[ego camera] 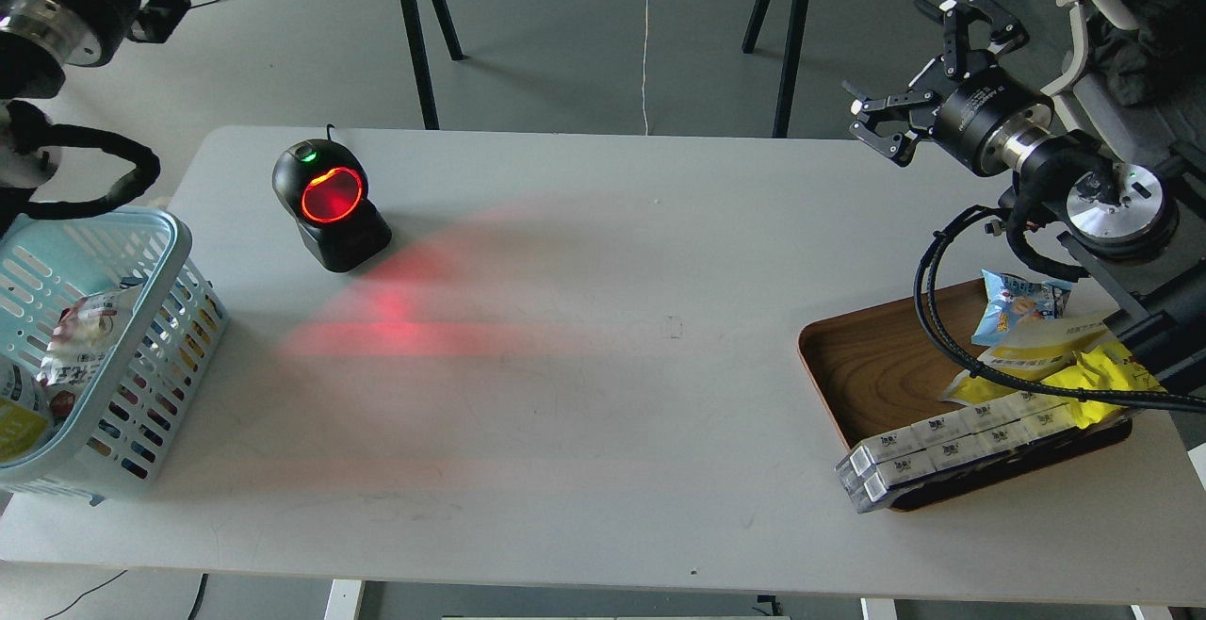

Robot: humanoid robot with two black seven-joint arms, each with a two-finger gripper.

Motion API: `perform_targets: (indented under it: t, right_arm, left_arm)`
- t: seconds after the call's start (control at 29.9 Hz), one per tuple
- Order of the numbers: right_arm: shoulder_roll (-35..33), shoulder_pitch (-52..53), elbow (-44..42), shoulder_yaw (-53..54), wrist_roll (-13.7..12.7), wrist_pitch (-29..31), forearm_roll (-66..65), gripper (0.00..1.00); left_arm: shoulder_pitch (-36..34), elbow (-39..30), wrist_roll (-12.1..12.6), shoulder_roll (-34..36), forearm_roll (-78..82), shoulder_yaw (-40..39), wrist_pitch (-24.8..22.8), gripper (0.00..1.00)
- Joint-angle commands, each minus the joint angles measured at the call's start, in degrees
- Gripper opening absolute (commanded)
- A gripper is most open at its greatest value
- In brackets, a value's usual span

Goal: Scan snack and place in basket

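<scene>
The right gripper [928, 69] is hanging with jaws spread and empty, far above the snack [1036, 349], which is lying nearer and rightward in the tray [871, 366]; the left gripper's jaws cannot be told.

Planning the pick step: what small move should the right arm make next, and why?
Probably lower the right end effector back toward the snack in the wooden tray. It hangs open and empty above the table's far right edge, the pouch lies partly under a black cable, and the scanner glows, waiting.
</scene>
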Motion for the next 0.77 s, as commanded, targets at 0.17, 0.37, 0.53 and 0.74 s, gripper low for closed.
perform_targets:
  t: [0.17,0.37,0.53,0.74]
  right_arm:
    - [-0.1,-1.1,0.1,0.2,0.2,2.8,0.0,0.99]
    - [-0.4,-1.3,-0.1,0.4,0.3,5.4,0.0,0.99]
    - [0.7,-0.6,-1.2,0.8,1.1,5.3,0.0,0.99]
    - [0.8,-0.6,-1.3,0.7,1.8,5.3,0.0,0.99]
  left_arm:
    - [0.4,15.4,0.1,-11.8,-8.3,-5.0,-14.0,0.98]
    - [0.1,18.8,4.4,-15.5,-14.3,-6.9,-15.4,0.99]
    - [0.6,18.6,6.8,-15.0,-17.7,-8.2,-18.0,1.0]
    - [0.6,18.8,10.2,-14.9,-20.4,-8.1,-17.8,1.0]
